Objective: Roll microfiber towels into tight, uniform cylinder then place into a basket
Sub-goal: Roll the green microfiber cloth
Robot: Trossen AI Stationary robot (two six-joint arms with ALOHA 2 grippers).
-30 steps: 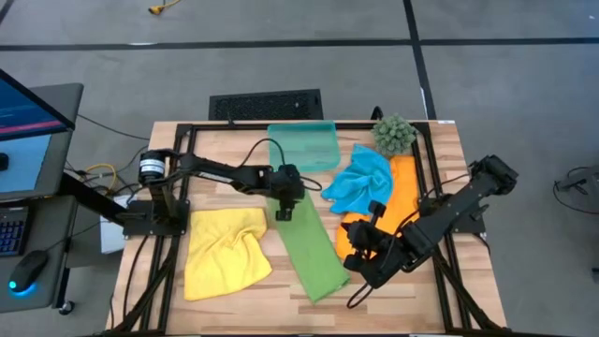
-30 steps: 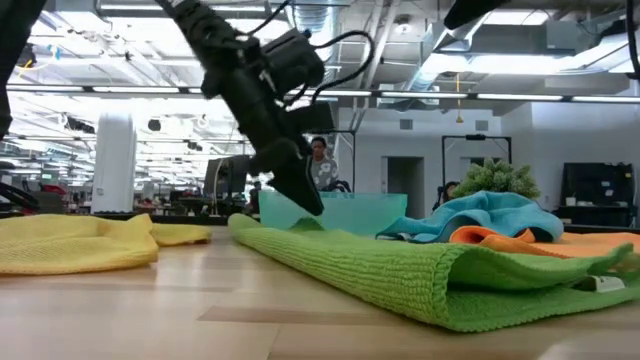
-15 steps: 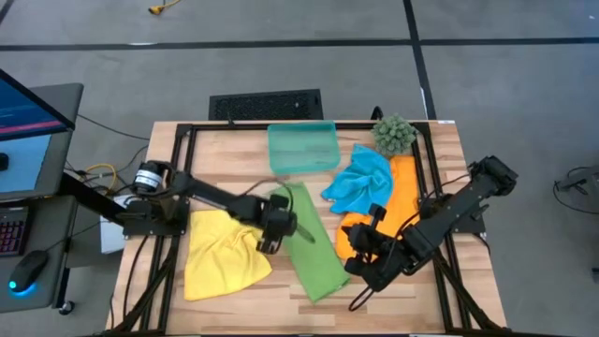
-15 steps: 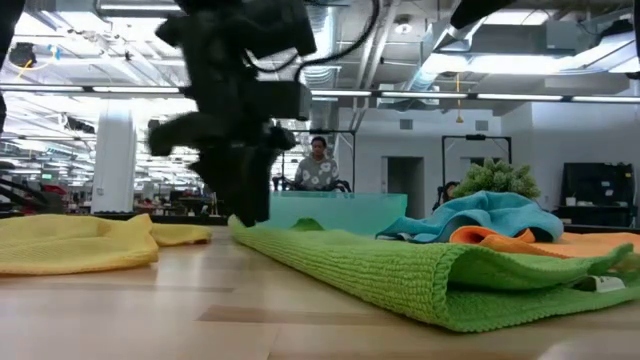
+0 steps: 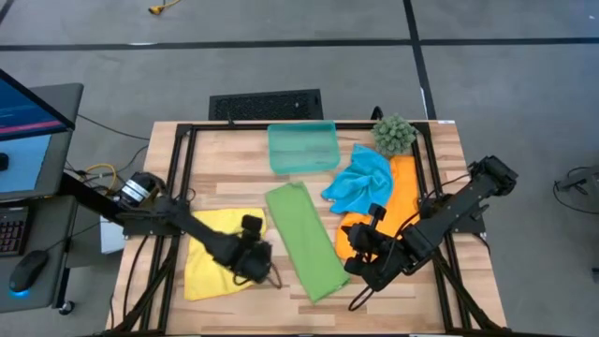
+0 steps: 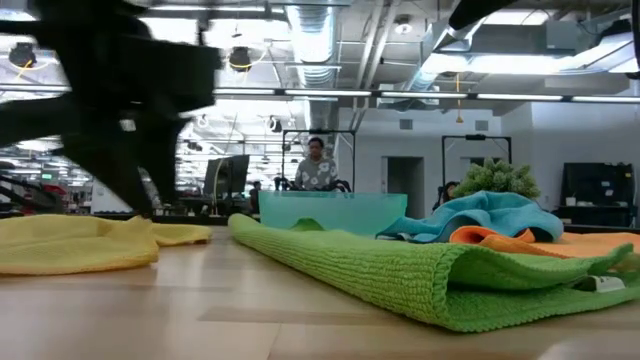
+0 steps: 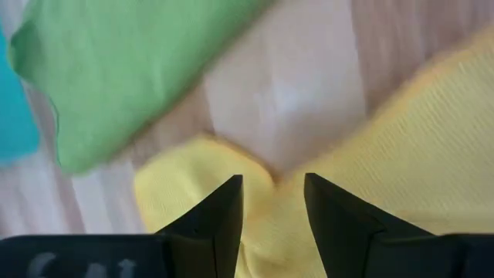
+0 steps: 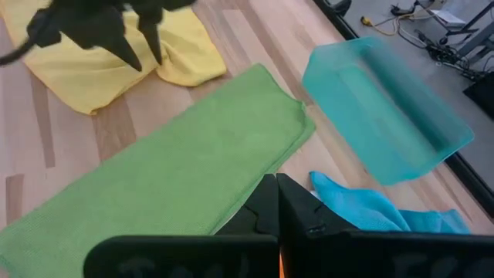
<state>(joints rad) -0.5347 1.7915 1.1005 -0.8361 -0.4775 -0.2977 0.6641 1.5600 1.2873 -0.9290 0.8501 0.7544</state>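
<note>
Towels all lie on the wooden table; yellow towel crumpled at the near left, green towel folded into a long strip running diagonally across the centre, blue towel bunched at the far right partly over the orange towel, which stretches along the right side; teal basket sits at the far edge, centre, w/ no towel seen in it; spiky green plant ball just right of it.

Left gripper is low over the yellow towel's near-right edge, close to the green strip's left side; in the left wrist view its two dark fingers stand apart, w/ yellow cloth showing in the gap and beyond the tips; cannot tell whether the tips touch the cloth; nothing clamped; green towel's corner lies ahead of the fingers across a patch of bare wood, apart from the yellow.

Right gripper rests at the near right by the orange towel's near end, beside the green strip's right edge; its fingers are pressed together, holding nothing; green strip and basket lie ahead of them in the right wrist view.

Low view: person in the room behind the basket.
</note>
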